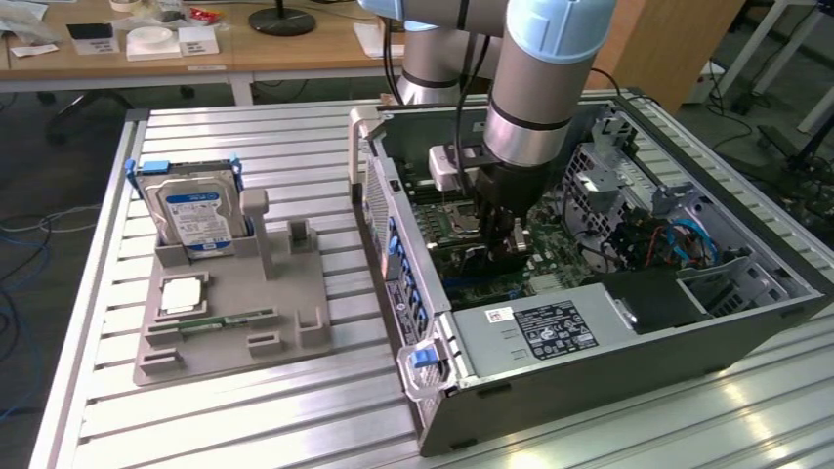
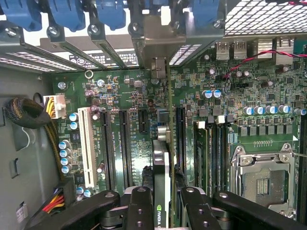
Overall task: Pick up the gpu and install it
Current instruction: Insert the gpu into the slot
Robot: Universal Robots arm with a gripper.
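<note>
The gpu (image 2: 161, 163) appears edge-on in the wrist view as a thin dark card with a green-marked black block. It is clamped between my two black fingers (image 2: 139, 211) and stands over the long black slots of the green motherboard (image 2: 129, 96). Its silver bracket end (image 2: 158, 67) reaches toward the case's rear slot openings. In the exterior view my gripper (image 1: 503, 244) is lowered inside the open computer case (image 1: 729, 322), shut on the gpu (image 1: 506, 256) just above the motherboard.
A grey fixture (image 1: 229, 342) on the slatted table holds a blue-labelled hard drive (image 1: 195, 210) and a RAM stick (image 1: 234, 319). Inside the case are the power supply (image 1: 548, 327), a CPU socket (image 2: 261, 175), a white slot (image 2: 87, 143) and a cable bundle (image 2: 29, 112).
</note>
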